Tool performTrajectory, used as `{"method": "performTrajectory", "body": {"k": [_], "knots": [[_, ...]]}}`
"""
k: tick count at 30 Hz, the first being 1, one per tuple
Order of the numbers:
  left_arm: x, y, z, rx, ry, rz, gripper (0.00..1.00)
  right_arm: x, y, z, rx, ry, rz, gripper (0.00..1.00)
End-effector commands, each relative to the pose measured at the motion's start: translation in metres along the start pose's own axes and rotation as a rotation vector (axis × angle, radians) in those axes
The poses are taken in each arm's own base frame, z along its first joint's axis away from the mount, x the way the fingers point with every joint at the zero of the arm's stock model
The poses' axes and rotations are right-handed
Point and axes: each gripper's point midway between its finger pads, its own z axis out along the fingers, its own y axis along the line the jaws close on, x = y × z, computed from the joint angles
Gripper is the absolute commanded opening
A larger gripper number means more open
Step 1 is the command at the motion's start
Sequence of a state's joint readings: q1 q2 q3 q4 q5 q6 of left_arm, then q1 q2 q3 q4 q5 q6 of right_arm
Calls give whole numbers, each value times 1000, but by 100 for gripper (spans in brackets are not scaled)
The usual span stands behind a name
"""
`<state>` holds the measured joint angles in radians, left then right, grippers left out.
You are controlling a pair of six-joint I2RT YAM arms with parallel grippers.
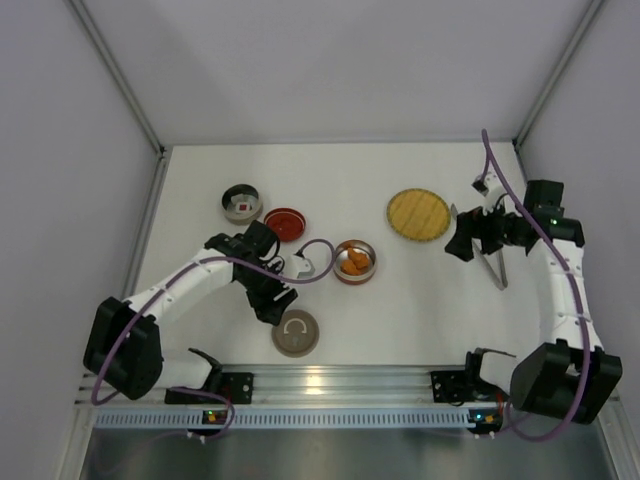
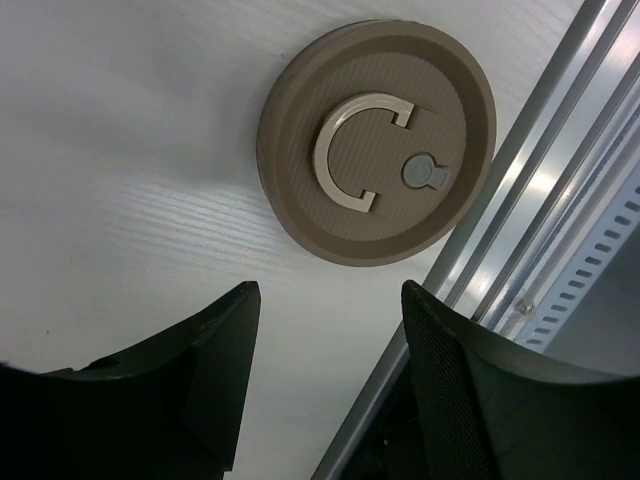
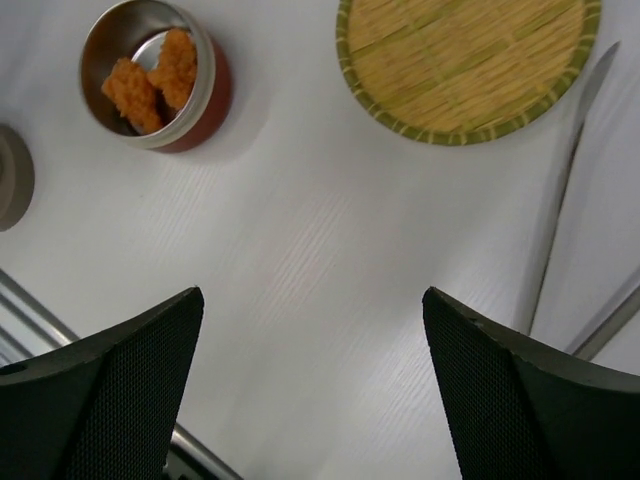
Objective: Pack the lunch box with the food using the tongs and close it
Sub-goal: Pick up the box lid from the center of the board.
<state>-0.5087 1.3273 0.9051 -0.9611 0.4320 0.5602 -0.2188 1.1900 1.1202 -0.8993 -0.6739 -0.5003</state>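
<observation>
The lunch box lies apart in round pieces. A red tin (image 1: pixel 354 261) (image 3: pixel 155 75) holds two orange chunks (image 3: pixel 150 80). A grey tin (image 1: pixel 241 202) at the back left holds a small white and red piece. A shallow red round part (image 1: pixel 285 224) sits between them. A beige lid (image 1: pixel 296 332) (image 2: pixel 377 140) with a handle lies near the front rail. My left gripper (image 1: pixel 272 303) (image 2: pixel 330 300) hangs open just behind the lid, holding nothing. The silver tongs (image 1: pixel 495 265) (image 3: pixel 560 200) lie at the right. My right gripper (image 1: pixel 462 240) (image 3: pixel 312 300) stands open beside them over bare table.
A round woven yellow plate (image 1: pixel 418 214) (image 3: pixel 465 60) lies at the back right, with nothing on it. An aluminium rail (image 1: pixel 330 380) (image 2: pixel 520 220) runs along the near edge, close to the lid. Walls enclose the table on three sides.
</observation>
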Motion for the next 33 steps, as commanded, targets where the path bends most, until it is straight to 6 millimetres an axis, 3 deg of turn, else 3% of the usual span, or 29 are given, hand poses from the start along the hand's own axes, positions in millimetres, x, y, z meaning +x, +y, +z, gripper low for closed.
{"method": "performTrajectory", "body": {"k": [1,6,8,10,11,12,14,15,21,23,24,25,27,28,33], "knots": [[-11,6,1,-31,-40,5,64,13,37,-2,-107,-29,-17,88],[-33,-20,-3,86,-185,167,64,34,56,10,-179,25,-7,68],[-36,-27,-6,109,-224,223,64,37,74,22,-252,55,14,61],[-34,-38,-4,158,-258,311,64,41,104,37,-336,102,15,60],[-33,-42,-8,161,-274,341,64,32,110,46,-344,72,-21,60],[-30,-46,-7,177,-286,392,64,32,130,54,-385,93,-19,60],[-25,-53,-14,173,-301,447,64,28,146,69,-416,104,-30,60],[-23,-54,-16,165,-310,509,64,24,165,77,-449,105,-61,60],[1,-74,-26,131,-358,731,67,16,231,126,-650,208,-89,54],[7,-75,-23,124,-354,764,67,16,244,138,-674,227,-91,54],[8,-74,-23,116,-354,787,67,27,254,151,-691,274,-88,54],[10,-75,-22,119,-350,798,67,20,262,157,-705,265,-104,54],[14,-75,-19,131,-339,811,67,31,278,173,-718,311,-124,55],[15,-75,-17,140,-331,808,67,27,284,178,-713,314,-109,55],[14,-66,-9,114,-326,786,67,43,298,199,-658,352,-108,55]]}}
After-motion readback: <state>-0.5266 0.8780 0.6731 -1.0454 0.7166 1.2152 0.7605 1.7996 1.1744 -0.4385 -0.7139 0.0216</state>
